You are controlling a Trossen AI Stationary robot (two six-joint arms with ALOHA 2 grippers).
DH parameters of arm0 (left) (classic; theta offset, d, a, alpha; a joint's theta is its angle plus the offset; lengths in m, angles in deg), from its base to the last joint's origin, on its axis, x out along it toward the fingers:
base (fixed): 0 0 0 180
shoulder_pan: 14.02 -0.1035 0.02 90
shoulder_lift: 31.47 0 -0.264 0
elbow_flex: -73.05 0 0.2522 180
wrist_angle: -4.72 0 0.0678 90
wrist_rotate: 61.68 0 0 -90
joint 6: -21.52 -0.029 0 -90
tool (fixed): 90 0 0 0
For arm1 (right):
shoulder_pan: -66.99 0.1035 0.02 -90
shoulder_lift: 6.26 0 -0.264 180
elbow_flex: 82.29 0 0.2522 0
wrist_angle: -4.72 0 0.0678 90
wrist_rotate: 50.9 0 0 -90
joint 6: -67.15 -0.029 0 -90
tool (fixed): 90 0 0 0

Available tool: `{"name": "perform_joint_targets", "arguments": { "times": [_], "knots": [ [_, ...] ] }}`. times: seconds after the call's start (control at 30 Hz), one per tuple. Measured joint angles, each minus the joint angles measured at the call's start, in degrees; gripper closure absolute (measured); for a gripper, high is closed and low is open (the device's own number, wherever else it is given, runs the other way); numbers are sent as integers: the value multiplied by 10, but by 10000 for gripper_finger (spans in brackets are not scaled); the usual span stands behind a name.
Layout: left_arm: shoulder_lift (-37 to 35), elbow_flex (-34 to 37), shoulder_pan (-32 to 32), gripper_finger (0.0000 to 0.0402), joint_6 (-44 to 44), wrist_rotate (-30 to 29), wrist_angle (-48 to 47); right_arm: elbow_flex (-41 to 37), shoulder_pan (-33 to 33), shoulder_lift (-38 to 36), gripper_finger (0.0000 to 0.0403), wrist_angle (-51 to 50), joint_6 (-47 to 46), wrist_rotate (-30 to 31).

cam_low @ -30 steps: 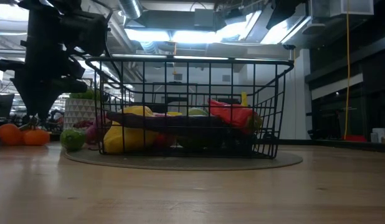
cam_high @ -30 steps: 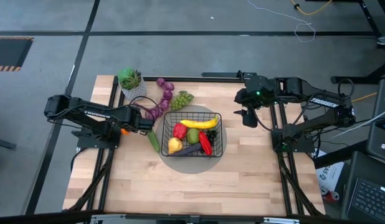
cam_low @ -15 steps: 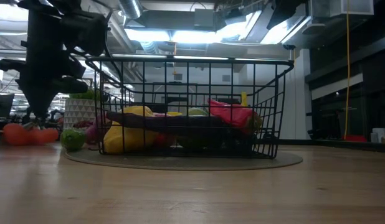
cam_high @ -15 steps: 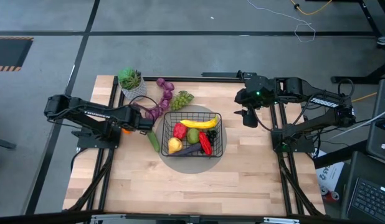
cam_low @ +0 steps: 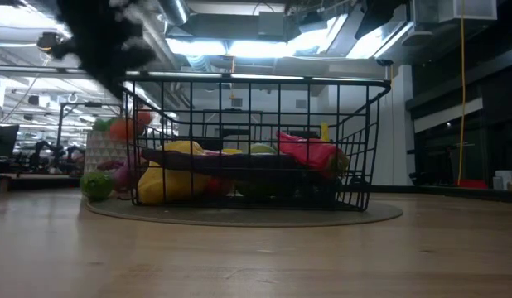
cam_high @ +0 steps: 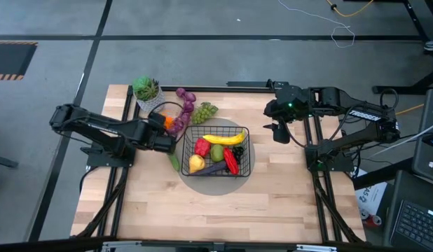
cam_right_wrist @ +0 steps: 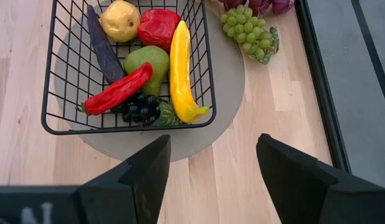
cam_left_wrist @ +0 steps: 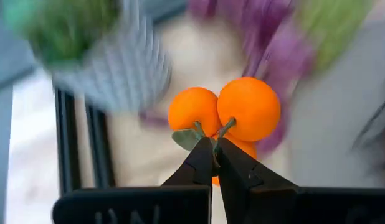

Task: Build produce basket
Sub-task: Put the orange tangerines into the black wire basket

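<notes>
The black wire basket (cam_high: 216, 150) stands on a round grey mat (cam_high: 202, 183) at the table's middle. It holds a banana (cam_right_wrist: 180, 68), red peppers, a green pear, a yellow fruit, an aubergine and black grapes. My left gripper (cam_left_wrist: 212, 152) is shut on a cluster of orange fruits (cam_left_wrist: 242, 109), held up just left of the basket (cam_low: 123, 126). Purple onions (cam_high: 183, 108), green grapes (cam_high: 204, 110) and a cucumber (cam_high: 173, 159) lie on the table beside the basket. My right gripper (cam_right_wrist: 211, 174) is open and empty, right of the basket (cam_high: 279, 129). My left gripper pinches the cluster's green stems (cam_left_wrist: 211, 132) between its two fingertips, where the fruits join. The fingers come from above, slanting down from the table's left. The orange fruits hang below the fingertips, clear of the table, level with the basket's rim.
A white pot with a green plant (cam_high: 146, 89) stands at the far left, close to the onions. Bare wood lies near the front edge (cam_high: 216, 210) and between the basket and my right arm.
My left gripper has lifted the orange cluster off the table at the left. It has carried the cluster up and toward the table's right and far edge, to the basket's left rim. The gripper stays shut on the stems.
</notes>
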Motion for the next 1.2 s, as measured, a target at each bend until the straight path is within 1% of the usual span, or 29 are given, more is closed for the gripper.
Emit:
{"name": "perform_joint_targets", "arguments": {
  "times": [0.1, 0.2, 0.3, 0.4, 0.5, 0.57, 0.67, 0.8, 0.97, 1.2],
  "knots": [
    [0, -47, 32, 400, -39, -83, 22, 0, 0, 0, 166, 0, 0, 0],
    [0, -77, 65, 400, -127, -130, 94, 0, 0, 0, 166, 0, 0, 0],
    [0, -89, 95, 400, -243, -136, 200, 0, 0, 0, 166, 0, 0, 0],
    [0, -89, 120, 397, -356, -121, 300, 0, 0, 0, 166, 0, 0, 0],
    [4, -90, 133, 391, -427, -119, 369, 0, 0, 0, 166, 0, 0, 0],
    [7, -90, 136, 385, -461, -117, 398, 0, 0, 0, 166, 0, 0, 0],
    [6, -90, 137, 377, -480, -117, 426, 0, 0, 0, 166, 0, 0, 0],
    [6, -90, 137, 371, -479, -115, 426, 0, 0, 0, 166, 0, 0, 0],
    [6, -90, 137, 375, -493, -90, 428, 0, 0, 0, 166, 0, 0, 0],
    [6, -90, 136, 371, -494, -87, 428, 0, 0, 0, 166, 0, 0, 0]
  ]
}}
